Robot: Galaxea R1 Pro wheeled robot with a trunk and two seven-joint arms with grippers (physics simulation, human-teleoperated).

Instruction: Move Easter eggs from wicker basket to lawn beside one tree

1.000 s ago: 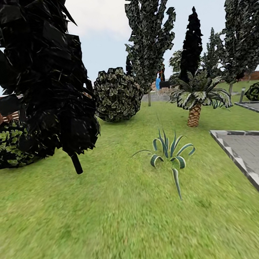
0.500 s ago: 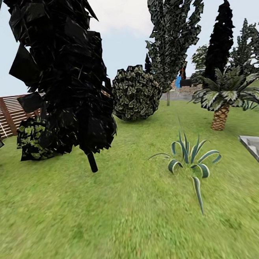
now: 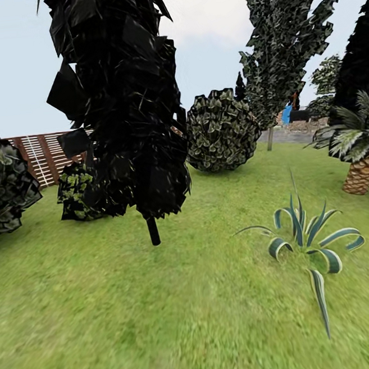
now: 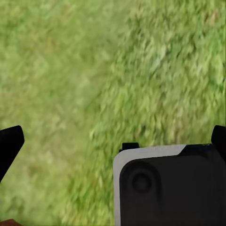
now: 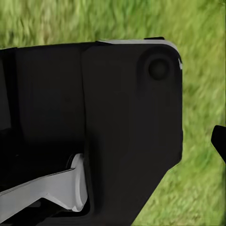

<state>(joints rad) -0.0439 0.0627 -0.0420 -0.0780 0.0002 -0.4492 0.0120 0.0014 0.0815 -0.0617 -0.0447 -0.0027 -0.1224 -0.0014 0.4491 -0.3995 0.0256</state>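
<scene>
1. The head view looks over the wide, bright green lawn (image 3: 135,313) of the garden, with no egg and no basket to be seen, so which way they lie from either arm cannot be told.
2. A dark cone-shaped tree on a thin black stem (image 3: 153,231) stands ahead and a little left. A round leafy bush (image 3: 221,131) sits behind it, a striped spiky agave plant (image 3: 308,240) is at right front, and a short palm with a scaly trunk (image 3: 361,172) is at far right.
3. A brown slatted wooden fence (image 3: 43,156) closes the left background.
4. The left wrist view shows grass under the left gripper (image 4: 113,141), its two dark fingertips far apart and nothing between them.
5. In the right wrist view a black robot housing blocks most of the scene; one fingertip shows, so I cannot tell the right gripper's state.
6. My judgement: the robot is in transit, and neither arm has an advantage yet.
</scene>
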